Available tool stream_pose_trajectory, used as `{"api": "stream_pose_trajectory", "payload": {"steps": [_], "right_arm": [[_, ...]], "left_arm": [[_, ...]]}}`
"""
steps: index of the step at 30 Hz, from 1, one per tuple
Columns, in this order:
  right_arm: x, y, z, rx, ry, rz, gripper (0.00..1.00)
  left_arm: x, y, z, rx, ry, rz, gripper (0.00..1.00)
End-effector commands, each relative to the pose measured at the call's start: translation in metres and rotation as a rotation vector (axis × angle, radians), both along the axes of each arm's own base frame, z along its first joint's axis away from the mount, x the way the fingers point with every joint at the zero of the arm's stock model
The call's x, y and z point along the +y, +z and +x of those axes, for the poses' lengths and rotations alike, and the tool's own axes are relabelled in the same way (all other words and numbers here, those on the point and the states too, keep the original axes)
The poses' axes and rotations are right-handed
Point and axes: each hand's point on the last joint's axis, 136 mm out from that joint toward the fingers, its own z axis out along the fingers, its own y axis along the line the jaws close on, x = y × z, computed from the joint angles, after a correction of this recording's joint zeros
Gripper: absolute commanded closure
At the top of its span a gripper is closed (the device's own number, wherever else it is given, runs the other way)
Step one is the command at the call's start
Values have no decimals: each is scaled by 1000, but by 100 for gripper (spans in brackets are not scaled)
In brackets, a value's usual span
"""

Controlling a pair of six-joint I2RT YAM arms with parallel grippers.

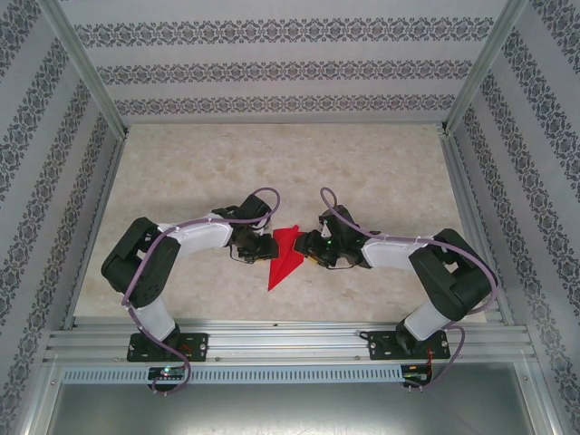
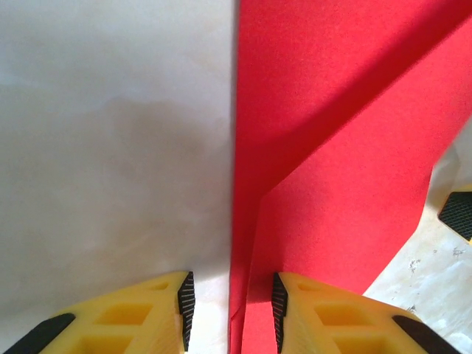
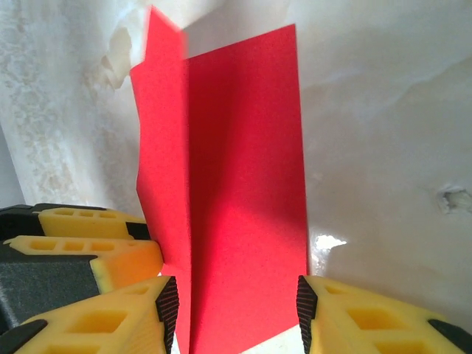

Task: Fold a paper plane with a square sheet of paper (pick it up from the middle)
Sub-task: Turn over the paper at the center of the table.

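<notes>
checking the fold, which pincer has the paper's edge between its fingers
The left pincer: the straight edge of the red paper runs between its fingers, bare table on one side. Red paper spans the gap of the right pincer.

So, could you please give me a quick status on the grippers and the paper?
Left gripper open, paper edge between its jaws. Right gripper open over the paper. Paper partly folded. Nothing in the way.

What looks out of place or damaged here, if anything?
Nothing is torn or spilled. The red paper is only part-folded, with one flap lifted. The table has a chipped mark and a peeling-looking patch near the paper.
</notes>
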Motion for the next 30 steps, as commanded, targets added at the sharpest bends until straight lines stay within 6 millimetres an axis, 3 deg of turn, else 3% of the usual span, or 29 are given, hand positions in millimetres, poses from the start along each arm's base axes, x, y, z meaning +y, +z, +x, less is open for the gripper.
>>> {"api": "stream_pose_trajectory", "payload": {"steps": [1,5,21,30], "right_arm": [[0,-7,-3,22,-18,-17,52],[-6,-8,-6,23,-23,-58,52],[10,-15,-8,62,-33,27,50],[20,2,0,13,-20,79,49]], "left_arm": [[-11,-6,1,0,-40,-9,64],[-11,-9,-1,10,-42,-7,64],[-17,-7,-2,7,-50,-24,65],[-18,-8,-3,9,-52,-21,65]]}}
